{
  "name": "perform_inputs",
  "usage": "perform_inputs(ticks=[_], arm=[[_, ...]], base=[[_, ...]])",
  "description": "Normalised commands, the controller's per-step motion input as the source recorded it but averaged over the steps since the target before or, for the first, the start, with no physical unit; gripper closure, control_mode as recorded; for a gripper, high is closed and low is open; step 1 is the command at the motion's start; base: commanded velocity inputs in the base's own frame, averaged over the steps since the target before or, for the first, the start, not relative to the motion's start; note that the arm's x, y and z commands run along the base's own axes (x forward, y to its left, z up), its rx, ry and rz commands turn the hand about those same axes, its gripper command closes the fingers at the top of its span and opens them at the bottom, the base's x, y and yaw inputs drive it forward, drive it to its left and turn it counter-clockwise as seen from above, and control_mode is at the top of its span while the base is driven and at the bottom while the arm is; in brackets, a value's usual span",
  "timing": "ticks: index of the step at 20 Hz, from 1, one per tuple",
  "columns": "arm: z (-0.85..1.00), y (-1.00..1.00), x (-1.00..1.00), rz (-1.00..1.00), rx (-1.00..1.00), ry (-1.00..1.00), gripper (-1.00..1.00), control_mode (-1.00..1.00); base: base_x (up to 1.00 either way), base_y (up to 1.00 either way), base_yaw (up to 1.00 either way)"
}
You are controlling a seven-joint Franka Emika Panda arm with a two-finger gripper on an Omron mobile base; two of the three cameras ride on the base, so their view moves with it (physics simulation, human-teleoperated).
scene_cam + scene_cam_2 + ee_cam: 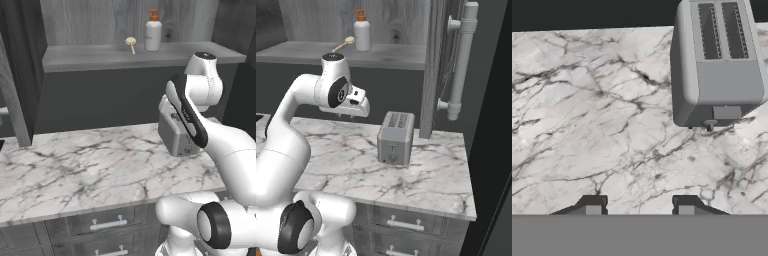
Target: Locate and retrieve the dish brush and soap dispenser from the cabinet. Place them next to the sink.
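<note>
The soap dispenser [153, 32] [361, 33], white with an orange pump, stands upright on the shelf of the open cabinet [90, 56] [301, 51]. Just left of it the small tan dish brush [131, 44] [345, 44] lies on the same shelf. My gripper [345, 115] [639, 206] hangs below the shelf, pointing down at the marble counter [587, 110]. Its fingers stand apart with nothing between them. The cabinet door [437, 65] with its pale bar handle [463, 60] is swung open at the right. The sink is out of view.
A grey two-slot toaster [174, 136] [395, 138] [719, 65] stands on the counter to the right of the gripper. Grey drawers [107, 224] [406, 224] run under the counter's front edge. The open door rises close behind the toaster.
</note>
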Motion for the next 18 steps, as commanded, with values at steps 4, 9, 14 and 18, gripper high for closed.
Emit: perform_inputs(ticks=[4,9,14,18], arm=[[0.02,0.03,-0.11,0.0,0.0,-0.03,-1.0,-1.0],[0.31,0.1,-0.35,0.01,0.05,-0.22,-1.0,-1.0],[0.51,0.33,-0.14,0.0,-0.03,-0.16,-1.0,-1.0],[0.52,0.44,0.0,0.01,-0.07,0.01,-1.0,-1.0]], base=[[0.0,0.0,0.0],[0.0,0.0,0.0],[0.0,0.0,0.0],[0.0,0.0,0.0]])
